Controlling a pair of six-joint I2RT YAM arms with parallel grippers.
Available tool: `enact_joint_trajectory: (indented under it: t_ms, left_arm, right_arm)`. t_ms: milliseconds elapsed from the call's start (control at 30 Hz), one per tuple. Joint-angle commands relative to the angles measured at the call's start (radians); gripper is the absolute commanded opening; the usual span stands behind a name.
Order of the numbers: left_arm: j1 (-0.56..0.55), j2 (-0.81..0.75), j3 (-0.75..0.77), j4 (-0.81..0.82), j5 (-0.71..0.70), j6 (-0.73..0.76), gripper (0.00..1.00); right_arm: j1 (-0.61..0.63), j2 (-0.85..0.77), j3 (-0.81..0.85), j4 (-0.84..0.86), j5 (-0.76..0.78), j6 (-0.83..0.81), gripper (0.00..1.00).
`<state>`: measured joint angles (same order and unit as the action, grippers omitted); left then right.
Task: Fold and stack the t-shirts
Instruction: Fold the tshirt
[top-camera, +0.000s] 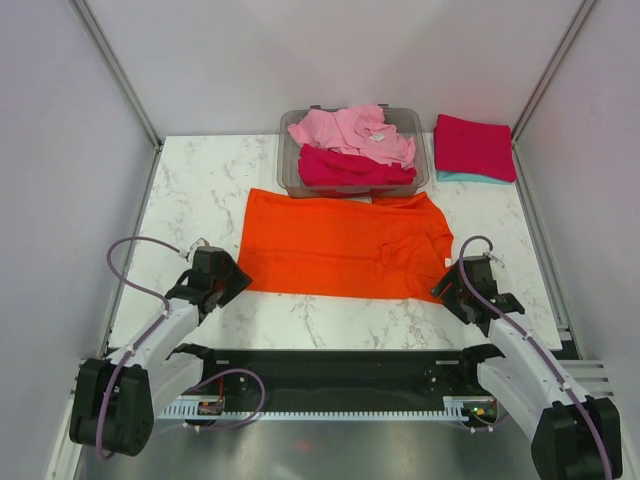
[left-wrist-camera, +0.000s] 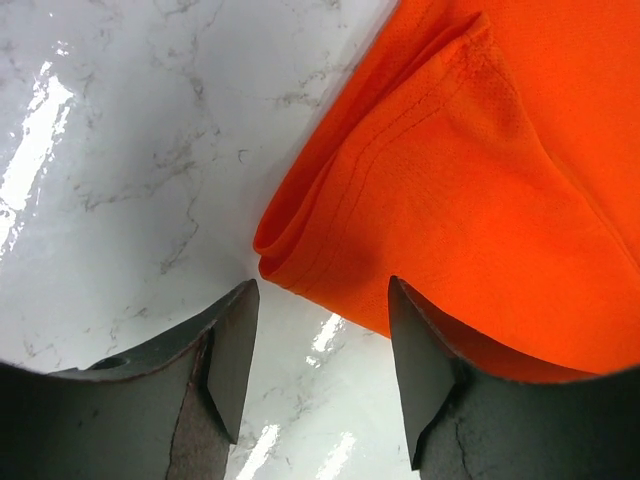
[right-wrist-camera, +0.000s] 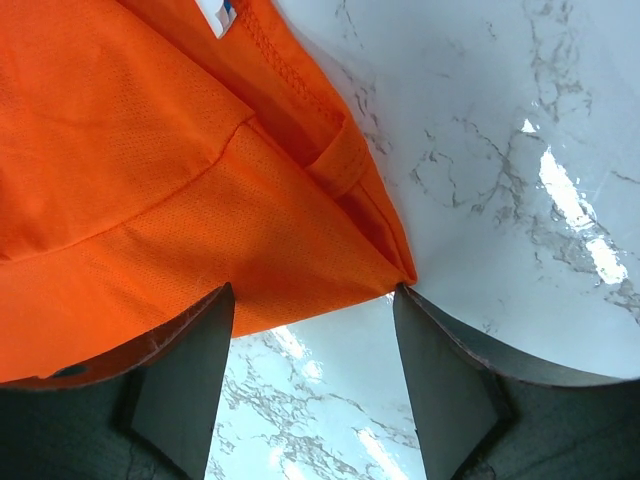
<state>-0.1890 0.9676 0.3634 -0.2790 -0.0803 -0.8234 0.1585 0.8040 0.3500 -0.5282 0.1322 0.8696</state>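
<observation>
A bright orange t-shirt (top-camera: 345, 245) lies folded lengthwise across the middle of the marble table. My left gripper (top-camera: 232, 283) is open just off its near left corner, which shows in the left wrist view (left-wrist-camera: 420, 190) just ahead of the jaws (left-wrist-camera: 320, 340). My right gripper (top-camera: 441, 288) is open at the near right corner, which shows in the right wrist view (right-wrist-camera: 200, 200). A light pink t-shirt (top-camera: 352, 133) and a crimson-magenta t-shirt (top-camera: 352, 169) lie crumpled in the bin. A folded crimson-magenta t-shirt (top-camera: 474, 146) rests on a teal one (top-camera: 462, 177) at the back right.
The grey see-through plastic bin (top-camera: 291, 172) stands at the back centre, touching the orange shirt's far edge. Frame posts and white walls close in the table on the left, right and back. A black rail (top-camera: 340, 370) runs along the near edge between the arm bases.
</observation>
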Motion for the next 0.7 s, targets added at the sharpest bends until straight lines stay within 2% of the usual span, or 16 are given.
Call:
enact_joint_trajectory:
  t_ms: [0,133,167,233,333,367,467,600,633,667]
  left_arm:
    - [0.005,0.025,0.002,0.063,-0.058,-0.040,0.61]
    - [0.005,0.048,0.011,0.072,-0.073,-0.051,0.52]
    - [0.005,0.051,0.014,0.070,-0.079,-0.057,0.42]
    - [0.005,0.063,0.017,0.078,-0.094,-0.063,0.35]
    - [0.005,0.077,0.031,0.080,-0.102,-0.062,0.19]
    - [0.005,0.077,0.032,0.080,-0.102,-0.062,0.10]
    - [0.005,0.071,0.032,0.081,-0.107,-0.060,0.02]
    - [0.005,0.062,0.031,0.081,-0.092,-0.046,0.02]
    - [0.005,0.056,0.034,0.075,-0.090,-0.048,0.02]
    - [0.005,0.049,0.037,0.052,-0.093,-0.051,0.02]
  right_arm:
    - [-0.005,-0.032,-0.028,-0.029,0.000,0.031,0.73]
    - [-0.005,-0.092,-0.040,-0.052,0.014,0.042,0.71]
    - [-0.004,-0.089,-0.040,-0.046,0.023,0.048,0.70]
    - [-0.005,-0.054,-0.033,-0.030,0.040,0.054,0.62]
    - [-0.007,0.024,-0.019,0.013,0.047,0.052,0.53]
    - [-0.004,0.040,-0.014,0.023,0.053,0.049,0.50]
    - [-0.005,0.089,-0.005,0.072,0.086,0.049,0.38]
    - [-0.005,0.144,0.000,0.134,0.115,0.029,0.25]
    - [-0.005,0.161,0.003,0.142,0.130,0.022,0.15]
    - [-0.005,0.167,0.016,0.139,0.132,0.020,0.09]
